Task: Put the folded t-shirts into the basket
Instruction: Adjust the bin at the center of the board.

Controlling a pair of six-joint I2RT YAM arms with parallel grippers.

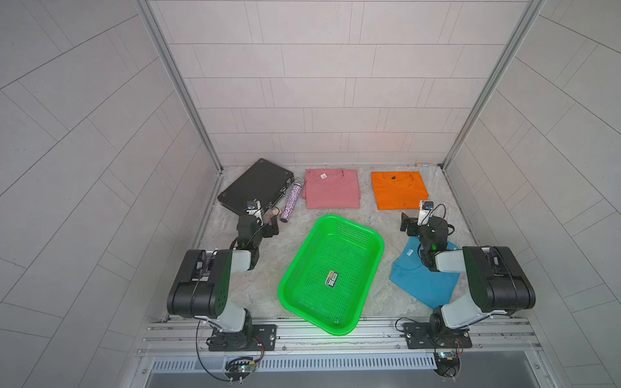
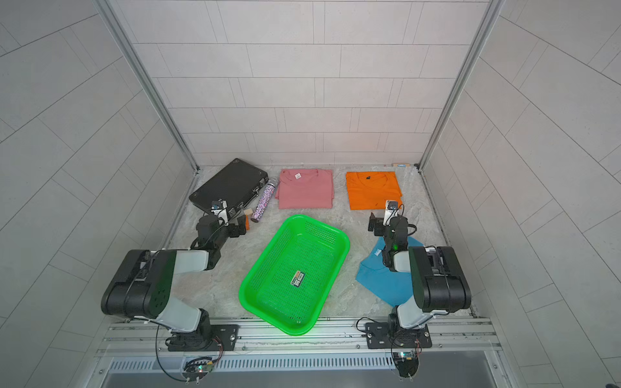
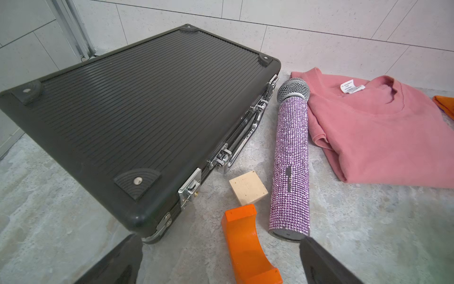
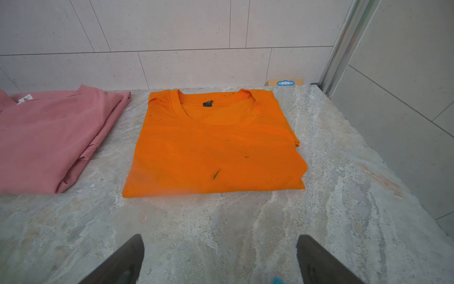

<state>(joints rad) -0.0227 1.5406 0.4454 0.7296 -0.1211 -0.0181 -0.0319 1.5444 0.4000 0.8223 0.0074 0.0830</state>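
The green basket (image 1: 336, 331) sits empty at the middle front, with a small sticker inside. At the back lie the folded pink t-shirt (image 1: 332, 188) and the orange t-shirt (image 1: 399, 189). The teal t-shirt (image 1: 420, 282) lies front right, partly hidden under my right arm. My left gripper (image 1: 274, 226) hovers open left of the basket, near the black case, with nothing held. In the left wrist view its jaws (image 3: 221, 238) straddle an orange block. My right gripper (image 4: 220, 236) is open over bare table, short of the orange t-shirt (image 4: 216, 147).
A black ribbed case (image 1: 255, 186) lies at the back left. Beside it are a glittery purple microphone (image 3: 291, 157), a wooden cube (image 3: 248, 188) and a curved orange block (image 3: 245, 241). A small box (image 4: 285, 82) sits against the back wall. Tiled walls close three sides.
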